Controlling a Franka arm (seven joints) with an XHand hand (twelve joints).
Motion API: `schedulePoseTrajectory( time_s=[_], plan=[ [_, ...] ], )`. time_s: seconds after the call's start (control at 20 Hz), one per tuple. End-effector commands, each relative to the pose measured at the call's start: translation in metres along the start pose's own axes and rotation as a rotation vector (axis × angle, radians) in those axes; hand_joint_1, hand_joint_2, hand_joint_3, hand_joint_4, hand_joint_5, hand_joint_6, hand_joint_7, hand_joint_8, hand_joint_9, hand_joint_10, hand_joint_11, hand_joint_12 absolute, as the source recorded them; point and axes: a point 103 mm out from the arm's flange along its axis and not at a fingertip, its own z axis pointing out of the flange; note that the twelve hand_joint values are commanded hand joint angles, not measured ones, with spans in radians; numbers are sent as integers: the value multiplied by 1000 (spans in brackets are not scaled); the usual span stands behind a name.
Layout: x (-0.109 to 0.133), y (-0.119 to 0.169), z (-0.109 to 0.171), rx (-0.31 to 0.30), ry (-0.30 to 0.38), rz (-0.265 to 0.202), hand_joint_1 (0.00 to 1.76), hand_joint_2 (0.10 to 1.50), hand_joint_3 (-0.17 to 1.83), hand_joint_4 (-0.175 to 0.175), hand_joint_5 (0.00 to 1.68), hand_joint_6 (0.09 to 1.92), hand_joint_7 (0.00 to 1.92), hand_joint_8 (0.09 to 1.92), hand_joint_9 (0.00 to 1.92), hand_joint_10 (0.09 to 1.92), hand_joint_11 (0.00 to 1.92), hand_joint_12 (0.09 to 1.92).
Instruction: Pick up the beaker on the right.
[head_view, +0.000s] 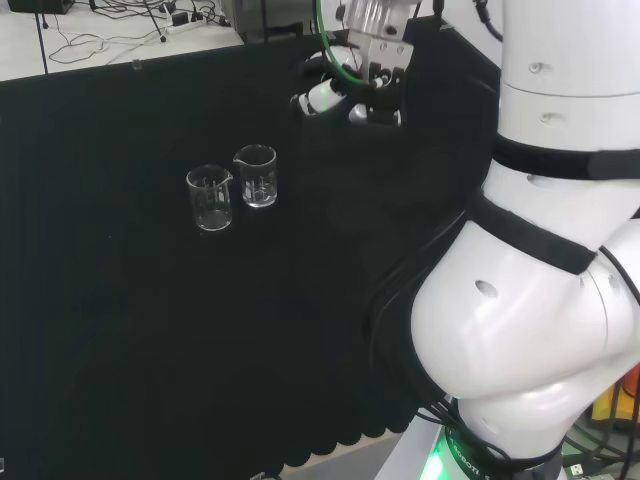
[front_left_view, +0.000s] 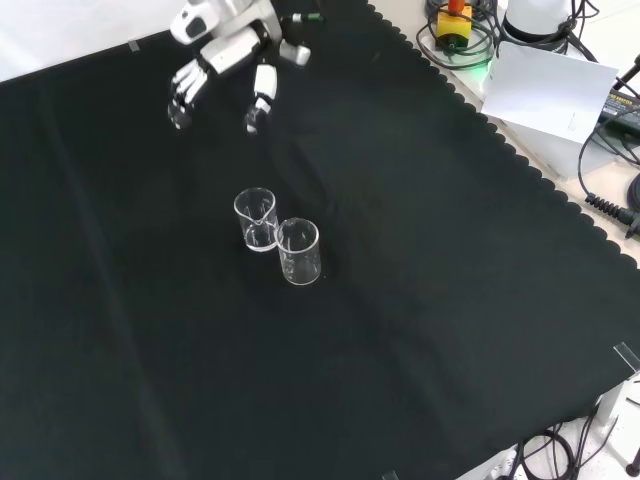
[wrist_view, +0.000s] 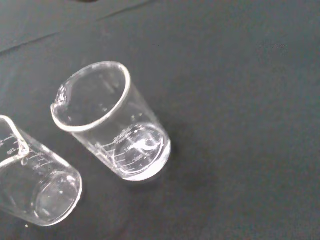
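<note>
A: Had the black and white robot hand (front_left_view: 225, 50) taken anything?

B: No, its fingers hung relaxed, empty. Two small clear glass beakers (head_view: 258, 175) stood close together on the black-clothed tabletop (head_view: 120, 330), apart from it; approach and grasp remained

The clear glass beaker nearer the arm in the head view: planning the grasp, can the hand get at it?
Probably yes: the hand hangs open above bare black cloth, though the second beaker crowds the target beaker.
</note>
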Motion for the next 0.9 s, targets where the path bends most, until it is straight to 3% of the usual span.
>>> schedulePoseTrajectory(
  time_s=[0.05,0.4,0.9],
  plan=[
    [-3,19,19,-19,50,-64,689,761,463,-29,331,87,138,589,343,651,0,1384],
    [-14,16,39,16,103,-66,734,726,468,-36,347,87,147,593,351,649,0,1390],
    [-19,14,63,21,160,-146,800,660,526,-39,383,87,133,590,344,644,0,1380]
  ],
)
